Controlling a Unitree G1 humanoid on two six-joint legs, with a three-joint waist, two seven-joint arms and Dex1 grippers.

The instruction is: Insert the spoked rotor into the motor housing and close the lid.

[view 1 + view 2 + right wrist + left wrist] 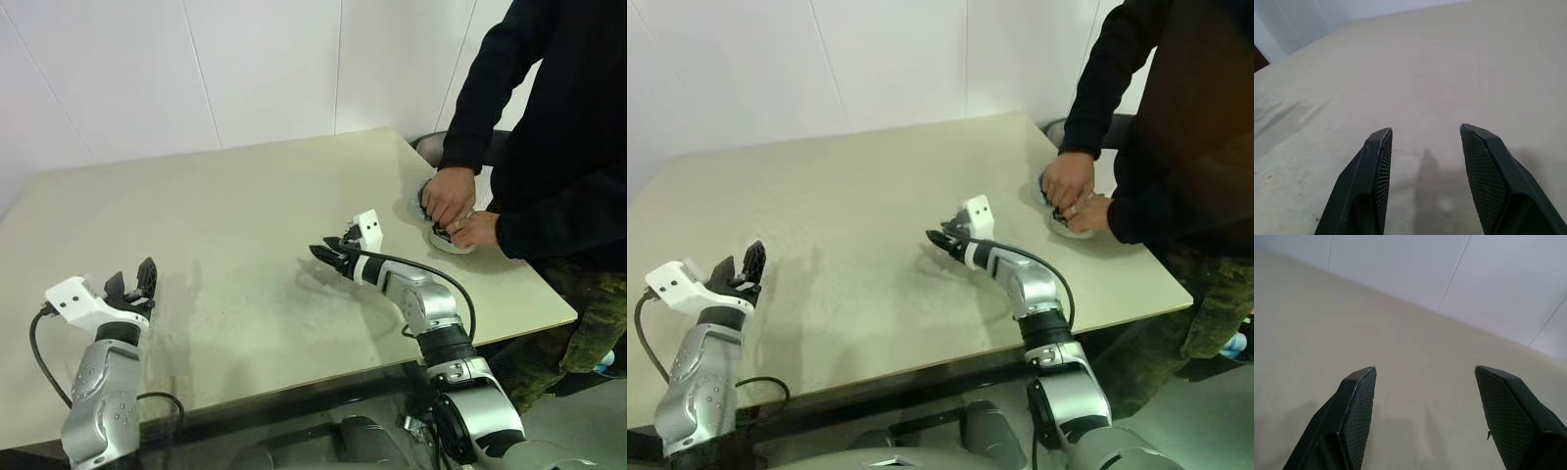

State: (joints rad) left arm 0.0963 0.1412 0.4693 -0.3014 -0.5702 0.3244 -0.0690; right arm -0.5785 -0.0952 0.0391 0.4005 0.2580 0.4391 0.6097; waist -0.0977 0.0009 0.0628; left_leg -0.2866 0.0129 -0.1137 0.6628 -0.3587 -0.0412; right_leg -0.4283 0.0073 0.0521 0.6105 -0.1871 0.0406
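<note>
A person's two hands point(453, 211) at the table's far right edge cover a pale round part point(453, 243) with something dark on it. I cannot tell whether it is the lid or the motor housing. The spoked rotor is hidden or out of view. My right gripper point(321, 247) hovers open and empty just above the middle of the table, well to the left of those hands; its wrist view shows its spread fingers point(1376, 176) over bare tabletop. My left gripper point(132, 277) stands open and empty near the table's front left, its fingers point(1359, 401) wide apart.
The beige table point(245, 186) runs back to a white panelled wall point(265, 59). The person in a black top point(558, 117) stands at the right side. A dark chair back point(431, 147) shows behind the table's far right corner.
</note>
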